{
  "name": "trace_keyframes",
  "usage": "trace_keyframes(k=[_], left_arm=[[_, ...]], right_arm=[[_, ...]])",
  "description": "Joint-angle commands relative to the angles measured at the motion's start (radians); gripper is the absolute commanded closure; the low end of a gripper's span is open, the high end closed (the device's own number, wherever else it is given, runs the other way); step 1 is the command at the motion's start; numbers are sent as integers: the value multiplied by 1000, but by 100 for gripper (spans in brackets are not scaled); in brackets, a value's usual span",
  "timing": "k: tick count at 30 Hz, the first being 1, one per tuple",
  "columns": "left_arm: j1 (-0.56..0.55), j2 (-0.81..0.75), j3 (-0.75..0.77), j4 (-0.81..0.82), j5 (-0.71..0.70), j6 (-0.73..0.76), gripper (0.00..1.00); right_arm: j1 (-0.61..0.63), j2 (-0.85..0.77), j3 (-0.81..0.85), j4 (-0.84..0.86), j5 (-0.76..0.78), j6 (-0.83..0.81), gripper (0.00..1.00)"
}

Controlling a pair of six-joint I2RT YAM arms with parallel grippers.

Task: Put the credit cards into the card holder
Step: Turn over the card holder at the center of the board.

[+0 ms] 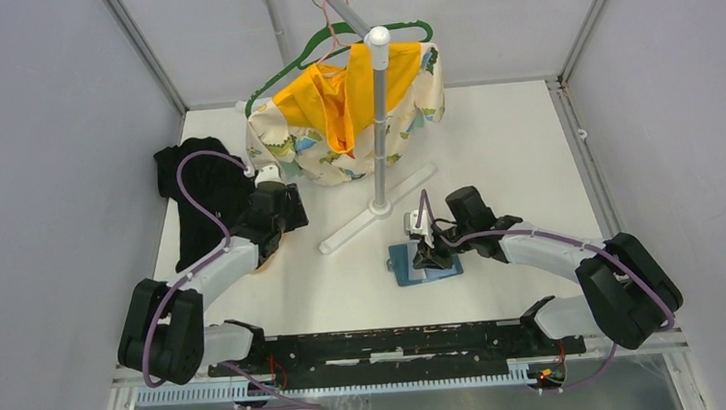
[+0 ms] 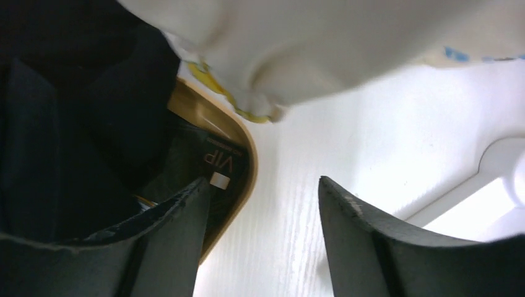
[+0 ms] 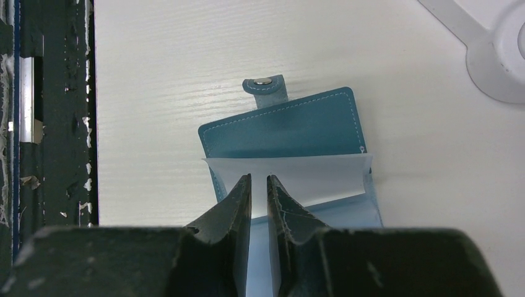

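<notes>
Straddling the card (image 2: 216, 164) edge squarely is key for released left tool (image 2: 263, 182); right tool (image 3: 259, 179) hovers over holder (image 3: 291, 127) leaf, lower centre.

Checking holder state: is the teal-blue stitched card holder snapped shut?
No, the teal-blue stitched card holder lies open, its snap tab unfastened.

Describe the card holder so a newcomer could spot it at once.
On the white table, look just in front of the garment stand's base, toward the right arm. The card holder lies open there beneath the right gripper: flat, teal, with a snap tab, unlike the black cloth and printed garment behind.
</notes>
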Motion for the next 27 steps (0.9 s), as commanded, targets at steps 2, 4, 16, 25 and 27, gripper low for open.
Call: trace_keyframes(k=[2,4,16,25,27], left_arm=[[3,14,7,52,124,20,34],[3,1,-7,49,155,6,38],[3,-110,-95,-14,225,-88,54],[-16,-192,-178,-14,293,-168,57],[-26,-218,-192,-31,293,-186,57]], right_arm=[[3,8,48,3,-11,-4,80],[3,11,49,0,-11,-6,80],[2,8,52,-8,-9,-9,80],[1,5,55,-12,-10,-11,80],[2,2,55,-13,-12,-12,80]])
